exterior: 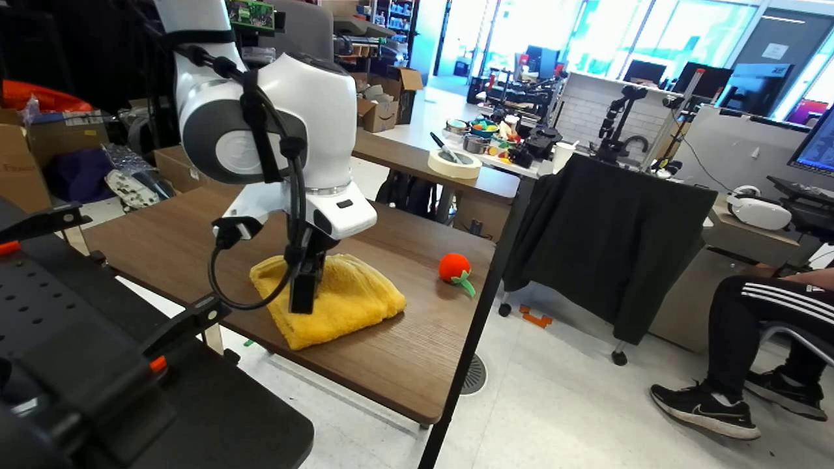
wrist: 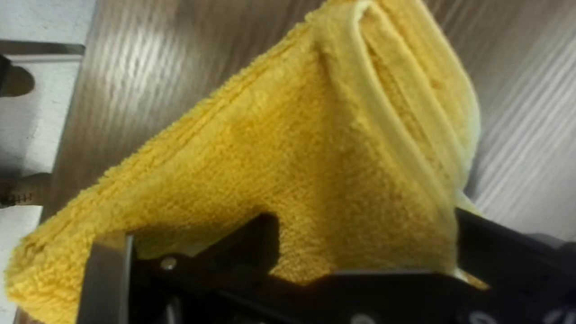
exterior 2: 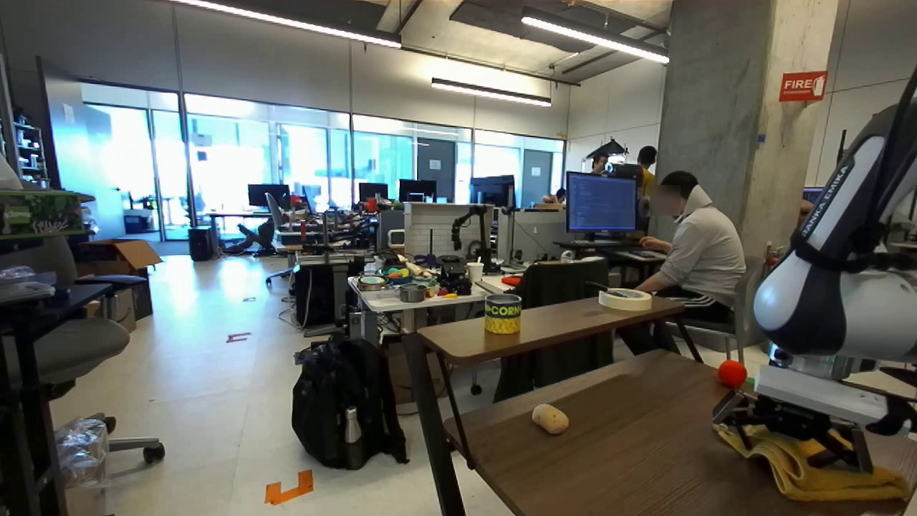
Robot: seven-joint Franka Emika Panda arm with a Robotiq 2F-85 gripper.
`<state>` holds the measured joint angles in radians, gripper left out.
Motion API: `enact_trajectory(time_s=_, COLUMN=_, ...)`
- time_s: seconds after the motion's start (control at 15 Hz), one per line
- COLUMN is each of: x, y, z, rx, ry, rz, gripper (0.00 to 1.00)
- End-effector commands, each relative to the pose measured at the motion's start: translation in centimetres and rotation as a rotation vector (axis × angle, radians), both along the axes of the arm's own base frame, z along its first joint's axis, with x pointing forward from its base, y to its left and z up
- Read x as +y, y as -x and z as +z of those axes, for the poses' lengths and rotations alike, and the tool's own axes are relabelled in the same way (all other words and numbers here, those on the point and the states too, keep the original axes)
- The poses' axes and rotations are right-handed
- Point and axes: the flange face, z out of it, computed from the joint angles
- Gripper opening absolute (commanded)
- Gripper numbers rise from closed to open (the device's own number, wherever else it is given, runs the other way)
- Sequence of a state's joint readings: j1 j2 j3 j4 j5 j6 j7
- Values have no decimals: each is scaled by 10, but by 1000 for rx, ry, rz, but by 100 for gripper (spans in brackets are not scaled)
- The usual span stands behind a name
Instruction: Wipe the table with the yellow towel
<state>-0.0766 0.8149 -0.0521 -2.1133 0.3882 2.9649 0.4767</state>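
A red-orange ball (exterior: 454, 268) lies well apart from a tan lump (exterior 2: 550, 418), a marker (exterior: 443, 146) rests on a tape roll (exterior: 455, 171), and a backpack (exterior 2: 341, 401) stands on the floor (exterior 2: 208, 401).

The towel (exterior: 352, 303) is yellow, table (exterior: 407, 365) grained brown, gripper (exterior 2: 804, 453) apparently black.

Yellow towel (exterior 2: 797, 473) beneath parted jaws

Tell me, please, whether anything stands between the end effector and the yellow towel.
Nothing visible does: the end effector, jaws apart, is right down at the yellow towel. The red-orange ball and pale lump lie on the table, apart from the towel.
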Motion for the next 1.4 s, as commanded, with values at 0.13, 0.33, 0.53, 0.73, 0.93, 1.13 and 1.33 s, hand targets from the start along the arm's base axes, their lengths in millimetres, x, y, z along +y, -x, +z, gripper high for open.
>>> enact_trajectory(time_s=0.13, x=-84, y=-8, z=-18, rx=-98, ry=31, rz=-228, gripper=100)
enact_trajectory(time_s=0.33, x=-105, y=3, z=-26, rx=-78, ry=-8, rz=-306, gripper=100)
enact_trajectory(time_s=0.53, x=-57, y=-10, z=-22, rx=-87, ry=-135, rz=-239, gripper=100)
enact_trajectory(time_s=0.73, x=11, y=-41, z=-24, rx=-75, ry=-258, rz=-152, gripper=100)
enact_trajectory(time_s=0.93, x=80, y=-64, z=-34, rx=25, ry=-324, rz=-68, gripper=100)
enact_trajectory(time_s=1.13, x=119, y=-89, z=-57, rx=94, ry=-306, rz=-78, gripper=100)
enact_trajectory(time_s=1.33, x=83, y=-103, z=-66, rx=132, ry=-266, rz=-210, gripper=100)
